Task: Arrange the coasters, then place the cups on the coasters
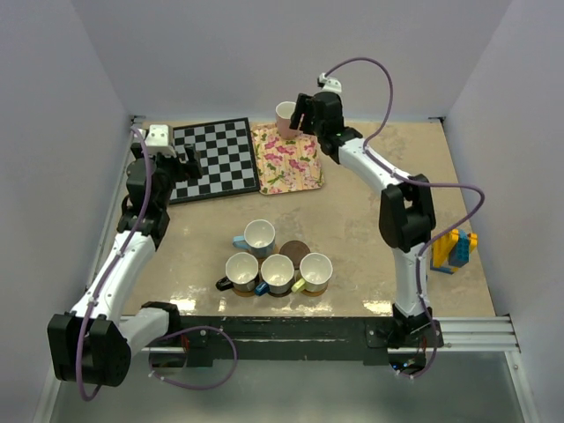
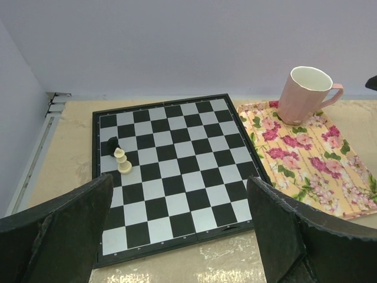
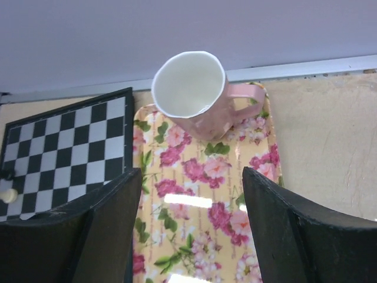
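My right gripper (image 3: 191,177) hangs, jaws apart, short of the pink cup (image 3: 188,88) on the tray (image 3: 177,233). I'd straddle its body, not the handle (image 3: 247,93), closing gently.

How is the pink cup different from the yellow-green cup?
The pink cup stands alone on the floral tray; the yellow-green cup stands among three other cups nearer the arms. The pink cup has the open right gripper close by; the yellow-green cup has none. Both are upright, with white insides.
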Controlling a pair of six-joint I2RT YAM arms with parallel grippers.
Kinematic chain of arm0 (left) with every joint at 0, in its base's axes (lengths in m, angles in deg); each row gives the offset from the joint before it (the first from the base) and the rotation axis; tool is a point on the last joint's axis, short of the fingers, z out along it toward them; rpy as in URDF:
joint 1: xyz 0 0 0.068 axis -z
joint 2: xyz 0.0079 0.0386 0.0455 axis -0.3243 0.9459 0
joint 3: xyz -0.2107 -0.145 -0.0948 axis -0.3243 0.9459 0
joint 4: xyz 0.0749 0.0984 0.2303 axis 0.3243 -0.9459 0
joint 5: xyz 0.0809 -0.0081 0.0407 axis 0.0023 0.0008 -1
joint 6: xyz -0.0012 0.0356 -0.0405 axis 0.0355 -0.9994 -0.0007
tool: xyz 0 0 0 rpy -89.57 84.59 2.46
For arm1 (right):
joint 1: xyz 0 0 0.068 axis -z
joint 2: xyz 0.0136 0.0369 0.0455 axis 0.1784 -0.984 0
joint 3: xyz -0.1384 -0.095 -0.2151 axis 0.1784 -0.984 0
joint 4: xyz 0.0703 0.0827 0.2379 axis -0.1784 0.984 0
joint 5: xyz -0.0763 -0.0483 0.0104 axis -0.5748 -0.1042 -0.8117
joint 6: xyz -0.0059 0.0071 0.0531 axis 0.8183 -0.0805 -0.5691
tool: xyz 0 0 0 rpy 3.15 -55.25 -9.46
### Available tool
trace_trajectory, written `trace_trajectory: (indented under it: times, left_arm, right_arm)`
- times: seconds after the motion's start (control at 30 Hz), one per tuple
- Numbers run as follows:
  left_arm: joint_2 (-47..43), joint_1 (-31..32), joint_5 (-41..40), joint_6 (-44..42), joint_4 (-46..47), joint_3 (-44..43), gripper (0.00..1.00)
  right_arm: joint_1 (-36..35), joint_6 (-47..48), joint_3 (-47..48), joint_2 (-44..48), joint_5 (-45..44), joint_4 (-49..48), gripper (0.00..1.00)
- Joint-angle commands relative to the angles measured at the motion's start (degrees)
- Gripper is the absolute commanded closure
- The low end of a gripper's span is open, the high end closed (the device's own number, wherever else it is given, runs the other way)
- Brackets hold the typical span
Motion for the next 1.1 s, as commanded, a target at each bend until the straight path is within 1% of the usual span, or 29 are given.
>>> trace_trajectory:
  times: [0.0,0.13,0.2,0.3,0.47,0.6,0.77,0.93,1.07]
  left_arm:
    - [1.16,0.08,0.41,1.64,0.60,-2.38,0.00]
    - [1.52,0.08,0.59,1.56,0.60,-2.47,0.00]
    - [1.69,0.08,0.50,1.56,0.60,-2.38,0.00]
    - [2.13,0.08,0.76,1.56,0.60,-2.38,0.00]
    - [2.75,0.08,1.03,1.56,0.33,-2.65,0.00]
    - [3.10,0.08,1.03,1.56,0.33,-2.74,0.00]
    - [3.36,0.08,1.20,1.47,0.33,-2.74,0.00]
    - [3.28,0.08,1.20,1.38,0.33,-2.65,0.00]
    - [3.28,0.08,1.29,1.38,0.42,-2.65,0.00]
  right_arm:
    - [1.13,-1.94,8.90,-5.31,-2.40,-1.84,0.28]
    - [1.57,7.37,17.94,-11.55,-1.87,-1.93,0.25]
    - [2.44,10.72,22.51,-14.45,1.01,-0.18,0.24]
    - [4.90,12.49,28.14,-18.41,6.28,2.45,0.26]
    - [8.07,13.89,33.77,-22.72,17.08,3.17,0.30]
    - [8.95,16.00,39.31,-27.11,22.90,5.27,0.28]
    - [9.65,15.74,39.76,-29.67,29.05,3.87,0.21]
    - [9.74,14.52,38.54,-30.46,34.94,1.68,0.20]
    - [9.74,13.72,37.13,-30.73,38.38,0.35,0.22]
